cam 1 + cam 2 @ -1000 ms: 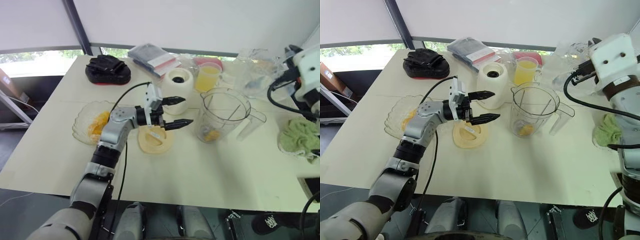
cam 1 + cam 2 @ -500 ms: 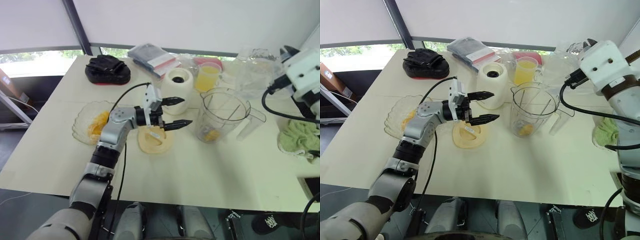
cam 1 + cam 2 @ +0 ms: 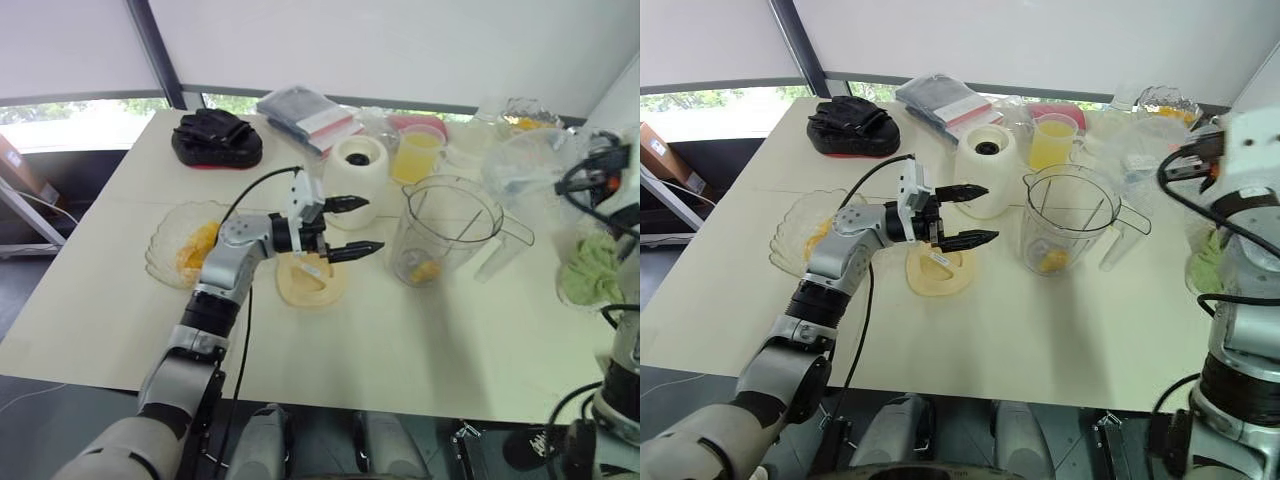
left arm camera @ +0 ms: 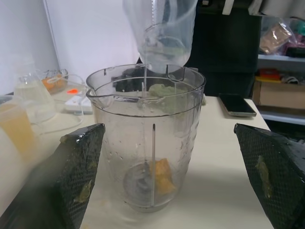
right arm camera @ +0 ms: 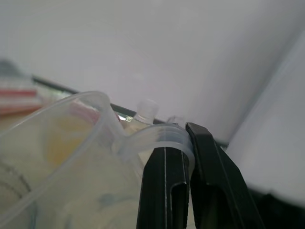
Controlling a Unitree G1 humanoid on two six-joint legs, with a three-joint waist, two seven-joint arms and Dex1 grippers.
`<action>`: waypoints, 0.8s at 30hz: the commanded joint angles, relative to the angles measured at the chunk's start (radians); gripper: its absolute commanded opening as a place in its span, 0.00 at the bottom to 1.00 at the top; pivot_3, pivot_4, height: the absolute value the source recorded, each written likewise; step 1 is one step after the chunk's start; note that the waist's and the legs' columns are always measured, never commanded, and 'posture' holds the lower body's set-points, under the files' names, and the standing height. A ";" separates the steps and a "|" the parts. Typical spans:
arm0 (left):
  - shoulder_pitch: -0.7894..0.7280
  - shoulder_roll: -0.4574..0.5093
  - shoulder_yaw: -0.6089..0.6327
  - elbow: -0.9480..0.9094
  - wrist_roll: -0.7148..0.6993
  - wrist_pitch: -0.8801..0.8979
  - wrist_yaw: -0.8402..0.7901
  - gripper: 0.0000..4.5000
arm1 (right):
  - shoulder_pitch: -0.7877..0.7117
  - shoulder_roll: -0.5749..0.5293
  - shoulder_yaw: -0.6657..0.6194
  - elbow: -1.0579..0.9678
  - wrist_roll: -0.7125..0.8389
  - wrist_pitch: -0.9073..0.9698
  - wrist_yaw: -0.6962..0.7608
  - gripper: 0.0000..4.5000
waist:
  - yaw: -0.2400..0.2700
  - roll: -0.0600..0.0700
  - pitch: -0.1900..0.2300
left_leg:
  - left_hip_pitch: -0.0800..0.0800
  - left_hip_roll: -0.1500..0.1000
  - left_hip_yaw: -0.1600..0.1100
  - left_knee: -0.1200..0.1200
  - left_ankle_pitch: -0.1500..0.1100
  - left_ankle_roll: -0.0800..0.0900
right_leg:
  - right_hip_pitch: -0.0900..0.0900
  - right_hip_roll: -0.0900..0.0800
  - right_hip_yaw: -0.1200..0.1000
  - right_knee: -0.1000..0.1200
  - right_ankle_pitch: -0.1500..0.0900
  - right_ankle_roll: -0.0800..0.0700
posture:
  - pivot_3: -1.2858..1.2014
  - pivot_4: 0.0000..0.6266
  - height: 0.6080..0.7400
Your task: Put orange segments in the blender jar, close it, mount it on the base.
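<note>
Your left pincer (image 3: 362, 223) hangs spread wide with nothing in it, just above the cream lid (image 3: 311, 283) and aimed at the blender jar (image 3: 447, 228). Flecks of orange pulp cling to its fingers (image 4: 78, 176). That spot suits either next job, as I judge it: the lid lies right under it, and the glass dish (image 3: 160, 262) with the remaining orange segments (image 3: 197, 244) sits just beside it on your left.

The jar stands upright and uncovered on the table (image 3: 400, 350), near the lid, with a piece of orange (image 3: 425, 270) at its bottom by the blades. The white base (image 3: 356, 168) stands just beyond the lid, apart from the jar, with its socket bare. So closing and mounting are not yet done.

Your right pincer (image 5: 186, 133) is pinched tight on the rim tab of a clear plastic cup (image 3: 522, 165), held raised off the table on the jar's far right side. The cup hangs to the side of the jar's mouth, not over it. Keeping it lifted leaves the mouth free for the lid, by my reading.
</note>
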 commanded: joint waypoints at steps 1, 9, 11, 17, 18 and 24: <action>-0.013 -0.001 -0.001 -0.007 0.003 -0.016 -0.003 1.00 | -0.082 0.049 -0.151 -0.084 0.077 0.114 -0.082 0.01 | -0.001 0.000 0.000 | 0.000 0.000 0.000 0.000 0.000 0.000 | 0.000 0.000 0.000 0.000 0.000 0.000 | 0.52 0.24 1.00; -0.017 -0.006 -0.002 -0.002 0.006 -0.014 -0.007 1.00 | -0.067 0.164 -0.360 -0.116 0.168 0.092 -0.176 0.01 | 0.000 0.001 0.000 | 0.000 0.000 0.000 -0.001 0.000 0.000 | 0.000 0.000 0.000 0.000 0.000 0.000 | 0.52 0.24 1.00; -0.016 -0.008 0.001 -0.005 0.003 -0.007 -0.005 1.00 | -0.011 0.223 -0.405 -0.100 0.175 0.018 -0.202 0.01 | -0.001 0.001 0.000 | 0.000 0.000 0.000 -0.002 0.000 0.000 | 0.000 0.000 0.000 0.000 0.000 0.001 | 0.52 0.24 1.00; -0.014 -0.003 0.012 -0.040 -0.022 0.033 -0.007 1.00 | 0.162 0.429 -0.459 -0.017 0.241 -0.286 -0.217 0.01 | -0.004 0.002 0.000 | 0.000 0.000 0.000 -0.002 0.000 0.000 | -0.001 0.000 0.000 0.000 0.001 0.003 | 0.52 0.24 1.00; -0.014 0.000 0.017 -0.056 -0.035 0.050 -0.012 1.00 | 0.182 0.456 -0.459 -0.007 0.260 -0.325 -0.220 0.01 | -0.007 0.002 0.000 | 0.000 0.000 0.000 -0.002 0.000 0.000 | -0.001 0.000 0.000 0.000 0.001 0.003 | 0.52 0.24 1.00; 0.010 0.072 -0.004 -0.198 -0.124 0.206 -0.110 1.00 | 0.282 0.533 -0.398 0.091 0.287 -0.519 -0.238 0.01 | -0.022 0.005 0.000 | 0.002 0.000 0.000 -0.002 0.000 0.000 | 0.000 0.000 0.000 0.001 0.000 0.000 | 0.52 0.24 1.00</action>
